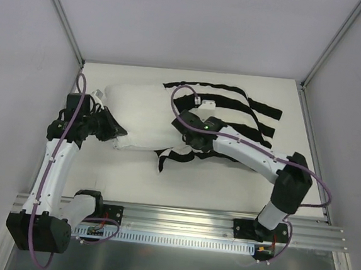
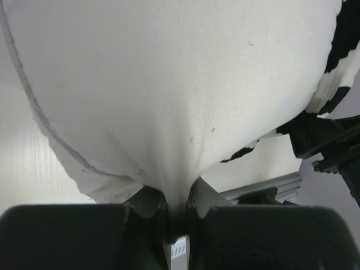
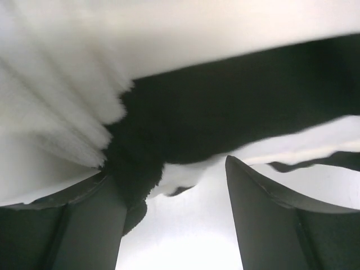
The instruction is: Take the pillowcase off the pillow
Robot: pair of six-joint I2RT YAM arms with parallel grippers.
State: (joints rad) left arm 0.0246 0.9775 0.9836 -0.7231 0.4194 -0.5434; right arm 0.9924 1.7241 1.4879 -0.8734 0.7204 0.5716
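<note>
The plain white pillow [image 1: 141,116] lies across the middle of the table, its left part bare. The black and white striped pillowcase [image 1: 248,116] covers its right part and spreads to the back right. My left gripper [image 1: 114,131] is at the pillow's left end. In the left wrist view it [image 2: 177,203] is shut on a pinch of white pillow [image 2: 169,84] fabric, with the pillowcase [image 2: 337,50] at the far right. My right gripper [image 1: 190,138] is at the pillowcase's near open edge. In the right wrist view it [image 3: 174,188] is open, with a black stripe of pillowcase [image 3: 225,112] draped over its left finger [image 3: 90,219].
The white table [image 1: 226,186] is bounded by grey walls with metal frame posts at the back left [image 1: 64,17] and back right [image 1: 333,47]. An aluminium rail [image 1: 179,220] carrying the arm bases runs along the near edge.
</note>
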